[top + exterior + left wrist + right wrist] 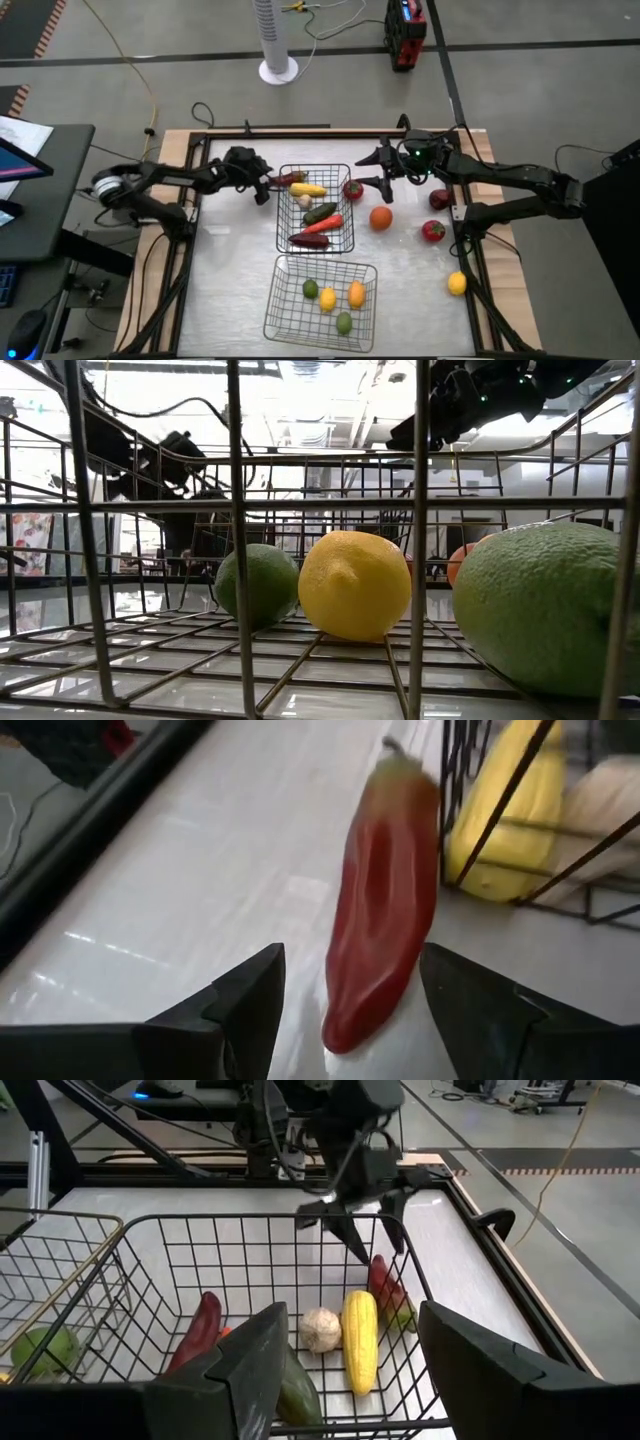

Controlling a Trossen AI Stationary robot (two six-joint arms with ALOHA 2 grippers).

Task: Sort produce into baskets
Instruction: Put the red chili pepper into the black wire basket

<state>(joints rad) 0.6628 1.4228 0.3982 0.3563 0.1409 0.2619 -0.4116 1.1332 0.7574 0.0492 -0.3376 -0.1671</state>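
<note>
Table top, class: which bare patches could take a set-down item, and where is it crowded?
Free: the table left of both baskets, and the strip between the near basket and the yellow fruit. Crowded: the far basket, with the left gripper over a red chilli, and the scattered fruit right of it.

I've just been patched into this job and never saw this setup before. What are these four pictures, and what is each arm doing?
Two dark robot arms work at a table. One picture looks straight down; one looks level through the near basket, past a lime and a lemon; two come from the arms' wrists. The left gripper straddles a red chilli lying on the table just outside the far basket, fingers open, nothing held. The right gripper hovers beyond that basket's other side, empty. An orange and other fruit lie loose on the table.
</note>
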